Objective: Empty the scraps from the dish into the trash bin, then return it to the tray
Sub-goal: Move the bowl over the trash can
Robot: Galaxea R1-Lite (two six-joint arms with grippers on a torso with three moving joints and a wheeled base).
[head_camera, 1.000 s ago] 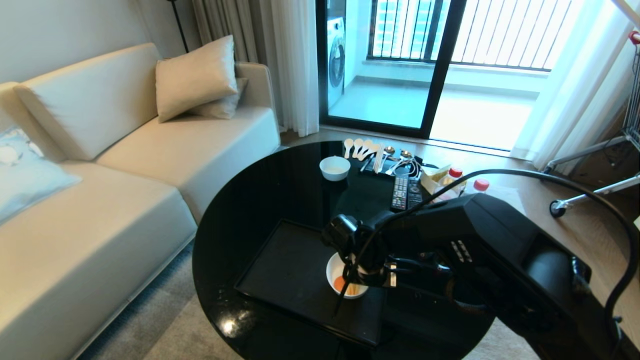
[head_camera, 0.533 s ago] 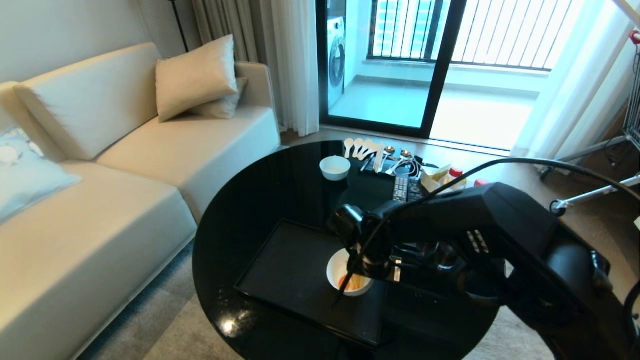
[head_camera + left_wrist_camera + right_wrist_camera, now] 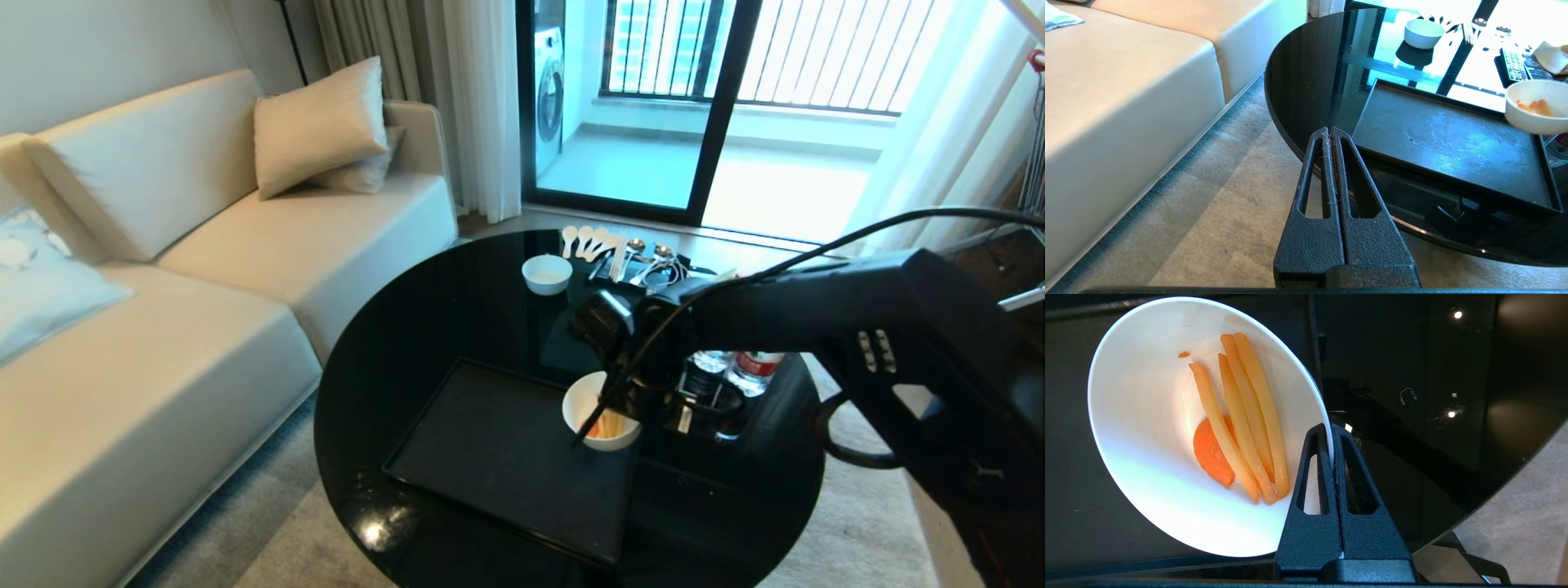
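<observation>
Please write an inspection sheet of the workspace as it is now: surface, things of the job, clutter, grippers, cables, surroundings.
Surface: round glossy black table.
Job's things: deep white bowl with orange and pale yellow strips and a round orange slice, held above the right edge of the flat rectangular black tray; trash bin: nothing seen.
Clutter: smaller white bowl, row of spoons, remote controls, water bottles.
Grippers: right gripper shut on the bowl's rim; left gripper shut, empty, beside the table above the carpet.
Cables: black cable arching over the right arm.
Surroundings: cream sofa, glass balcony door.
</observation>
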